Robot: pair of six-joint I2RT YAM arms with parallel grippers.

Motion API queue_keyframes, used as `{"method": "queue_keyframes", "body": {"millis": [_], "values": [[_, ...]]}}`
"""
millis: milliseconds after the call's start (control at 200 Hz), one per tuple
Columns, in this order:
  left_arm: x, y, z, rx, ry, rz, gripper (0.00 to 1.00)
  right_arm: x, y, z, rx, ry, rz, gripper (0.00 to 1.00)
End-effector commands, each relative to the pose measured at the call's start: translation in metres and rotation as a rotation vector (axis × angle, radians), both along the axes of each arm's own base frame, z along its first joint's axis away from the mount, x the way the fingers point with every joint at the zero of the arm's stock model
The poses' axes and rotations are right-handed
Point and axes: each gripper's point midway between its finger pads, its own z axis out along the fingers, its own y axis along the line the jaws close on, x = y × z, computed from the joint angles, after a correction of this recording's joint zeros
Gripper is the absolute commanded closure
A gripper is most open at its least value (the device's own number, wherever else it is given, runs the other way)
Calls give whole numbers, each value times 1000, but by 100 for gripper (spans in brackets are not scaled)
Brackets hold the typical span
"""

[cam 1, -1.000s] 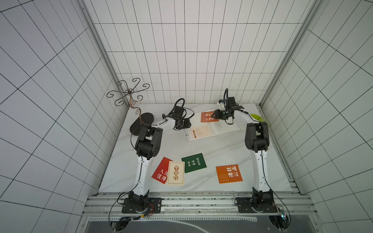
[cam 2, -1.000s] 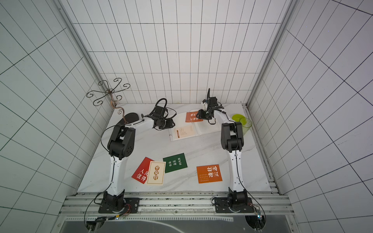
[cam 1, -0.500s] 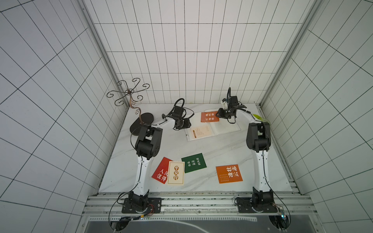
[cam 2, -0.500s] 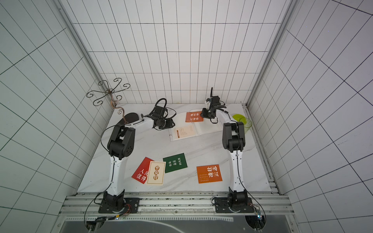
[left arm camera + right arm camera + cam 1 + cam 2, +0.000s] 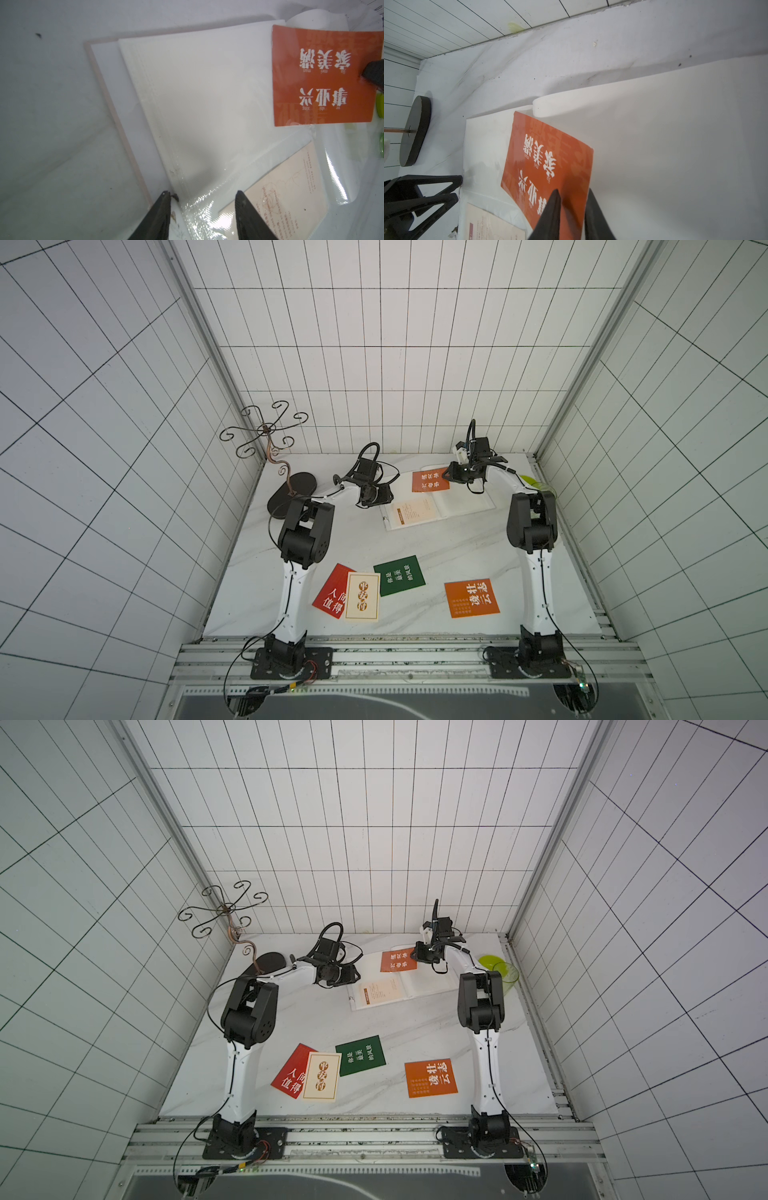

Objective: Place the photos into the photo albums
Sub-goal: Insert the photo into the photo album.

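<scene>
The photo album [image 5: 465,502] [image 5: 428,979] lies open at the back of the table, with a cream photo [image 5: 415,510] in the clear sleeve of its left page. An orange photo [image 5: 430,480] [image 5: 324,79] [image 5: 550,158] rests slightly curved on the album's far part. My right gripper [image 5: 572,192] has both tips over that photo's near edge, and a narrow gap shows between them. At the album's left corner my left gripper [image 5: 202,194] stands open, straddling the sleeve's edge. Red [image 5: 330,593], cream [image 5: 362,596], green [image 5: 400,575] and orange [image 5: 471,598] photos lie at the front.
A black-based wire stand [image 5: 291,493] occupies the back left corner. A green translucent cup [image 5: 498,969] sits at the back right beside the right arm. Tiled walls close in the table on three sides.
The right gripper's jaws have narrowed over the orange photo's edge, and it shifted slightly there. The left gripper, the album and the front photos have not moved.
</scene>
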Motion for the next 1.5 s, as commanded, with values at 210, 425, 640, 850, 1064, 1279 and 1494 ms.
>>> {"method": "queue_keyframes", "body": {"millis": [210,425,640,850,1064,1279,1494], "values": [[-15,16,-21,43,84,29,49,19,21,35,15,-108,68,74],[-15,15,-20,39,83,29,49,21,34,36,19,-122,84,70],[-16,15,-19,37,83,28,49,23,45,36,38,-130,97,66],[-16,14,-18,29,83,27,49,22,57,34,62,-139,119,63],[-16,13,-17,26,82,27,49,20,72,33,119,-138,154,62],[-16,13,-17,22,83,27,49,16,90,32,169,-135,193,61],[-17,13,-17,18,83,27,49,12,103,30,203,-132,224,60]]}}
